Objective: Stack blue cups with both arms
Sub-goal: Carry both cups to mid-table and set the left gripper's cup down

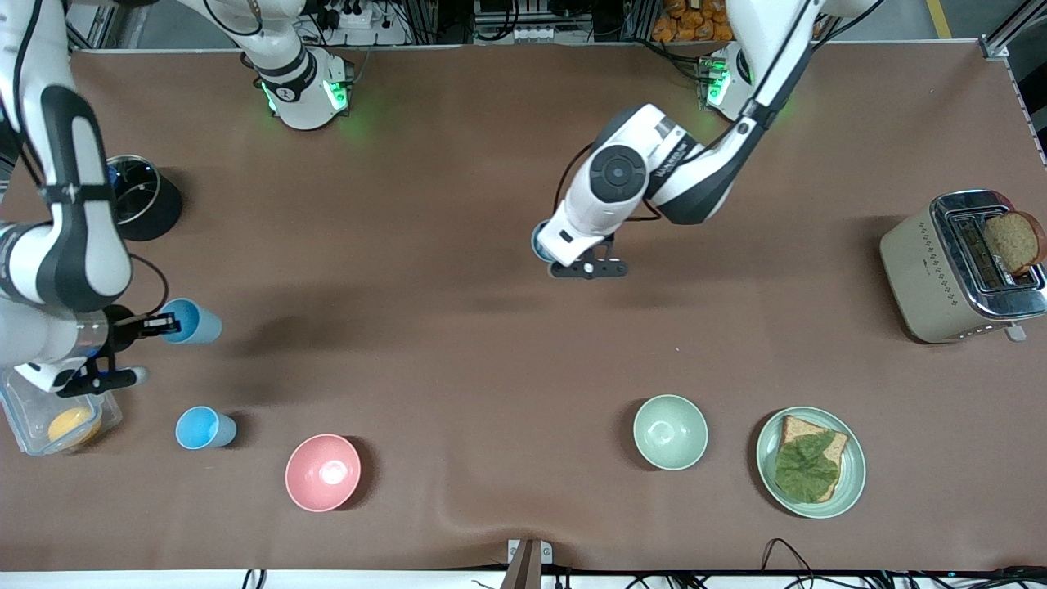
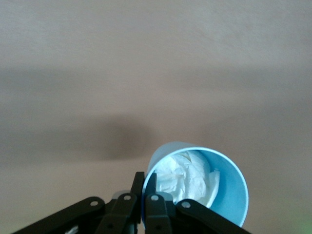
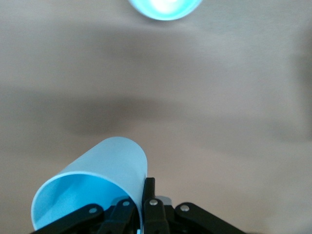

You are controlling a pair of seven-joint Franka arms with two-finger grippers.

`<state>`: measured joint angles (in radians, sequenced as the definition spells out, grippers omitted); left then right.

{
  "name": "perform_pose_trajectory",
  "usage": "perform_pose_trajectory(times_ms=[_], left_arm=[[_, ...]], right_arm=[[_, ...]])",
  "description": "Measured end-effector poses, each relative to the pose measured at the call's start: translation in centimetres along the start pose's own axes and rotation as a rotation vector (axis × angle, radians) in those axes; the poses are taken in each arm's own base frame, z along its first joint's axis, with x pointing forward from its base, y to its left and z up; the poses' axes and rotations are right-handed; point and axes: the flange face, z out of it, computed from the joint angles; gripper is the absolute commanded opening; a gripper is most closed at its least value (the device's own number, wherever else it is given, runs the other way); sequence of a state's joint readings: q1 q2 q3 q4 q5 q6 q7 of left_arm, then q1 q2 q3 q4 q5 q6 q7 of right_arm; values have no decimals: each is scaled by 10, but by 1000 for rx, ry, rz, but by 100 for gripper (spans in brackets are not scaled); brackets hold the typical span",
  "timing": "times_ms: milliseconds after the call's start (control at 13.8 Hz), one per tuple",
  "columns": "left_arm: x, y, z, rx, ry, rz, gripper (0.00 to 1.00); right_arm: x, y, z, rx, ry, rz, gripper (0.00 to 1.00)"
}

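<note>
Nearest the front camera: pink bowl (image 1: 322,472), toward the right arm's end; pale green bowl (image 1: 670,431) and, beside it, a green plate (image 1: 851,474) bearing bread topped with a leaf (image 1: 806,466), toward the left arm's end. Slightly farther from the camera than the pink bowl: a blue cup (image 1: 204,428), upright on the table, free of either arm; the right wrist view shows what looks like this cup at the picture's edge (image 3: 165,8). Beside it, at the table's edge: clear container (image 1: 24,425) with a yellow item inside. Right gripper (image 1: 161,325), above the table near that container: fingers clamped on the rim of a second blue cup (image 1: 191,321) (image 3: 90,190), held tipped on its side, mouth toward the gripper. Mid-table: left gripper (image 2: 145,191), pinched on the rim of a third cup (image 2: 229,187) holding crumpled white material; in the front view the wrist hides all but a blue sliver (image 1: 539,242). At the left arm's end: toaster (image 1: 932,274) with a bread slice (image 1: 1013,240) in one slot. Farther from the camera, at the right arm's end: black pot (image 1: 141,196).
</note>
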<state>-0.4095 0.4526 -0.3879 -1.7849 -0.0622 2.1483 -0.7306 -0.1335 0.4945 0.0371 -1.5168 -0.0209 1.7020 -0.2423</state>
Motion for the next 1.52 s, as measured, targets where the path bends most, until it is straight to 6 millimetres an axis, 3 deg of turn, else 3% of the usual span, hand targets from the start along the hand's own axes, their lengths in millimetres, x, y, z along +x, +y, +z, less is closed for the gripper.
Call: perform_pose_trajectory(times_ms=[290, 508, 798, 870, 943, 1088, 1233, 1306, 1523], left_arm=[[-17, 24, 33, 4, -18, 46, 0], [-14, 28, 46, 2, 8, 66, 0], [-8, 29, 69, 28, 66, 82, 10], [-8, 29, 74, 47, 81, 91, 37], [-7, 29, 76, 58, 92, 97, 99], [-4, 32, 70, 54, 111, 99, 100], [4, 36, 40, 23, 158, 93, 100], [10, 35, 13, -1, 198, 84, 100], [33, 14, -110, -76, 353, 19, 100]], right_arm=[[-4, -85, -26, 19, -16, 12, 0], [-4, -110, -32, 39, -19, 18, 0], [-4, -149, -36, 39, -20, 64, 0], [-4, -158, -36, 35, -20, 73, 0], [-4, -166, -36, 31, -21, 82, 0], [-4, -177, -35, 27, -23, 99, 0], [-4, -191, -34, 34, -25, 124, 0], [-4, -199, -34, 33, -26, 136, 0], [-7, -241, -31, 51, -35, 154, 0]])
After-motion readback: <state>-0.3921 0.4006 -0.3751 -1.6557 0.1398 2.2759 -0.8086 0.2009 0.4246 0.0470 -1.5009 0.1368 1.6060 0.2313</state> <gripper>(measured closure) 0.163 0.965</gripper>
